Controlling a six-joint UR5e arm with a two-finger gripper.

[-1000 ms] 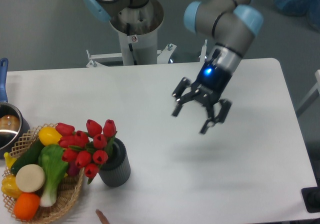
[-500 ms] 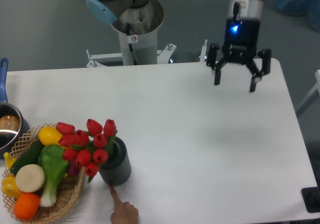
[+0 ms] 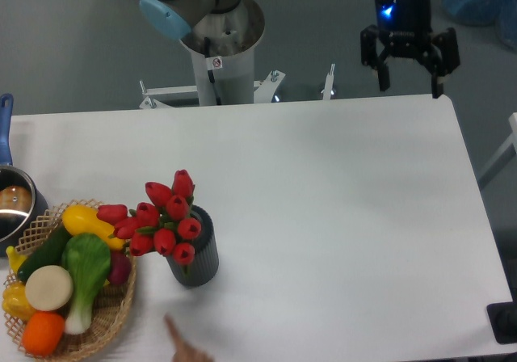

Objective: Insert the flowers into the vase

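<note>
We find the flowers (image 3: 164, 221) standing in the vase (image 3: 195, 252), stems down inside its rim. The red buds lean out to the left, over the vase's left edge and toward the basket (image 3: 111, 320). The vase stands upright on the white surface (image 3: 339, 216), in the near left part of it, just beside the basket's right edge; we cannot tell whether the two touch.

The basket holds toy vegetables (image 3: 69, 269): yellow, green, white, orange and purple pieces are visible. To its far left, at the frame's edge, sits a steel pot (image 3: 14, 208) with a blue handle pointing away.

A fingertip (image 3: 173, 328) enters from the near edge, just in front of the vase and clear of it.

The gripper (image 3: 409, 73) hangs at the far right, above the surface's far edge and well apart from the vase. Its fingers are spread wide and point down, with nothing between them. A blue light shows on the wrist above it. The arm's base column (image 3: 216, 47) stands beyond the far edge, left of the gripper.
</note>
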